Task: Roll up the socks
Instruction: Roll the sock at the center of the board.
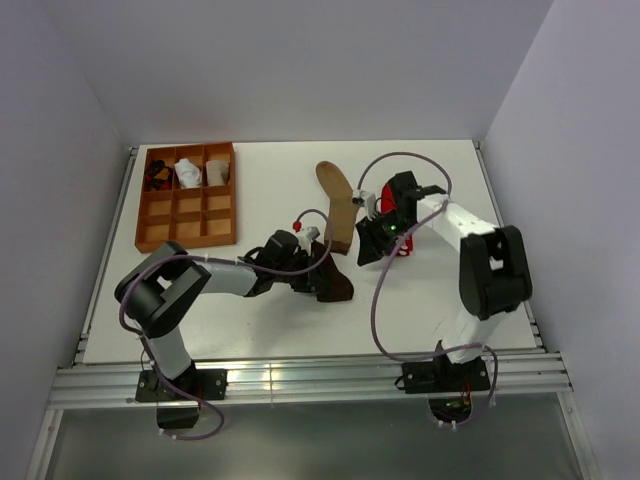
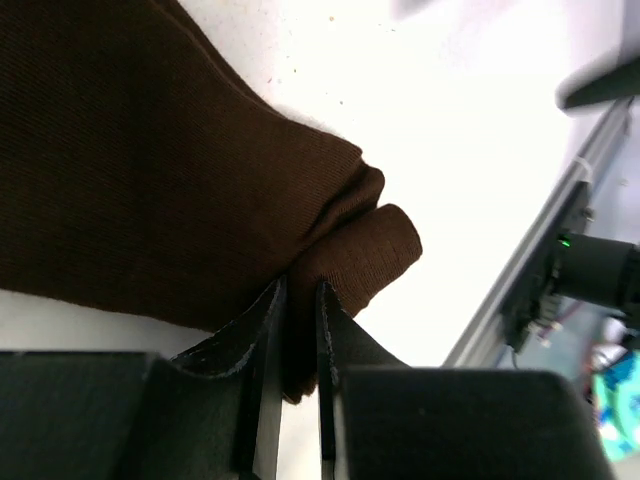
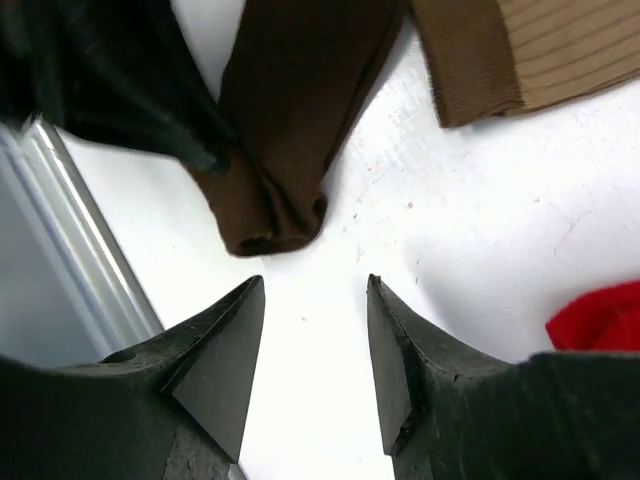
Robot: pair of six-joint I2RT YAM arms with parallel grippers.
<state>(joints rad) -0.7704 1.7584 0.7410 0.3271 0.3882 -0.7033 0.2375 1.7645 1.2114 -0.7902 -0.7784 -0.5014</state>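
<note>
The dark brown sock (image 1: 334, 283) lies crumpled on the table in front of the left arm. My left gripper (image 1: 316, 272) is shut on a fold of the dark brown sock (image 2: 150, 150), with the fabric pinched between the narrow jaws of the left gripper (image 2: 300, 292). A tan sock (image 1: 338, 200) lies stretched out behind it, its ribbed end (image 3: 540, 50) showing in the right wrist view. My right gripper (image 3: 313, 285) stands open over bare table just short of the dark brown sock's end (image 3: 275, 160). The right gripper (image 1: 364, 252) partly hides the red sock (image 1: 391, 196), whose edge (image 3: 600, 320) shows on the right.
An orange compartment tray (image 1: 150, 236) stands at the back left, with small white and black bundles in its far row. The table's metal front rail (image 3: 90, 270) runs well away from the right gripper. White walls enclose the table.
</note>
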